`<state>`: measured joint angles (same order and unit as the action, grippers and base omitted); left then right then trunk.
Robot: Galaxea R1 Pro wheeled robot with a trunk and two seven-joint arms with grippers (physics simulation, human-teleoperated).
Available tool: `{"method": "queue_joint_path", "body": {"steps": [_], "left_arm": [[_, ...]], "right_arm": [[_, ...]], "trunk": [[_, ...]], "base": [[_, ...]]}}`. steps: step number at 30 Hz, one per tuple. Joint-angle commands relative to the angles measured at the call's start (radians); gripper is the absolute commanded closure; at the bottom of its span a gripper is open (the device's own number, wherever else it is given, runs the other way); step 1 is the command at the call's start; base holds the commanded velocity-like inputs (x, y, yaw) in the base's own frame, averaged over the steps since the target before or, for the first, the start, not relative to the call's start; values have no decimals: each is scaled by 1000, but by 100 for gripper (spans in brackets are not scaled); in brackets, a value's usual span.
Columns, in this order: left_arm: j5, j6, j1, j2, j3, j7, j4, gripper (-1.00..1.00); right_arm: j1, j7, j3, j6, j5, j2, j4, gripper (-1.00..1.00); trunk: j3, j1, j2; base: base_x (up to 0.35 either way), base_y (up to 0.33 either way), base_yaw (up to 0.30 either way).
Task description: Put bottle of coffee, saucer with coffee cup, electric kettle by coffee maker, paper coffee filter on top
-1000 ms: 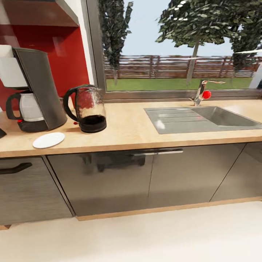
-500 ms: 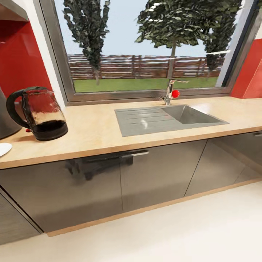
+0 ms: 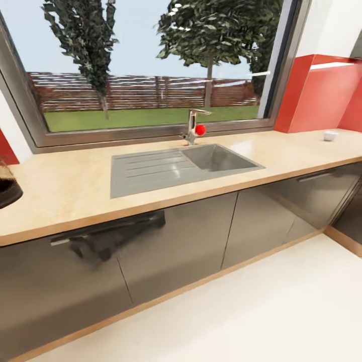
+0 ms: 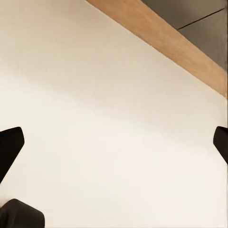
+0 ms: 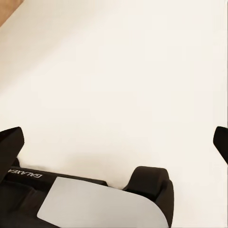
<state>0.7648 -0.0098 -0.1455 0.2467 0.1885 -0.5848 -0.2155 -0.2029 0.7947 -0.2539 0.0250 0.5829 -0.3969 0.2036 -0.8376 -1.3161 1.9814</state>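
The countertop (image 3: 65, 186), a long light-wood slab over grey glossy cabinet fronts, runs across the head view. At its far left edge only a sliver of the electric kettle (image 3: 6, 187) shows, glass above a black base. Far to the right on the same slab stands the coffee cup (image 3: 330, 135), small and white, in front of the red wall panel. My left gripper (image 4: 116, 142) is open over pale floor, its dark fingertips (image 4: 10, 147) far apart and nothing between them. My right gripper (image 5: 116, 142) is open too, over floor and part of my base.
A steel sink with drainboard (image 3: 176, 166) is set into the middle of the worktop, with a faucet with a red knob (image 3: 195, 128) behind it under a wide window. Grey cabinet doors (image 3: 176, 236) stand below. The pale floor (image 3: 251, 311) spreads in front. A wooden plinth (image 4: 166, 42) crosses the left wrist view.
The head view has swung to the right along the counter. The coffee maker and saucer have left the picture, the kettle has slid to the left edge, and the cup has come into sight.
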Motion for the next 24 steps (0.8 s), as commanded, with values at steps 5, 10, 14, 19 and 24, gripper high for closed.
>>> {"method": "queue_joint_path", "body": {"steps": [5, 10, 14, 19, 24], "left_arm": [[4, -1, 0, 0, 0, -4, 1, -100], [4, -1, 0, 0, 0, -4, 1, -100], [4, -1, 0, 0, 0, -4, 1, -100], [4, -1, 0, 0, 0, -4, 1, -100], [4, -1, 0, 0, 0, -4, 1, -100]], "right_arm": [[-1, 1, -8, 3, 8, 0, -1, -100], [-1, 1, -8, 3, 8, 0, -1, -100], [-1, 1, -8, 4, 8, -1, -5, -100], [-1, 1, -10, 4, 8, -1, -7, -100], [-1, 1, -10, 4, 8, -1, -7, -100]], "trunk": [[-1, 0, 0], [-1, 0, 0], [-1, 0, 0], [-1, 0, 0], [-1, 0, 0]], "base": [[164, -291, -281], [197, -291, -151], [204, -290, -25], [205, -290, -4], [205, -290, 0]]}}
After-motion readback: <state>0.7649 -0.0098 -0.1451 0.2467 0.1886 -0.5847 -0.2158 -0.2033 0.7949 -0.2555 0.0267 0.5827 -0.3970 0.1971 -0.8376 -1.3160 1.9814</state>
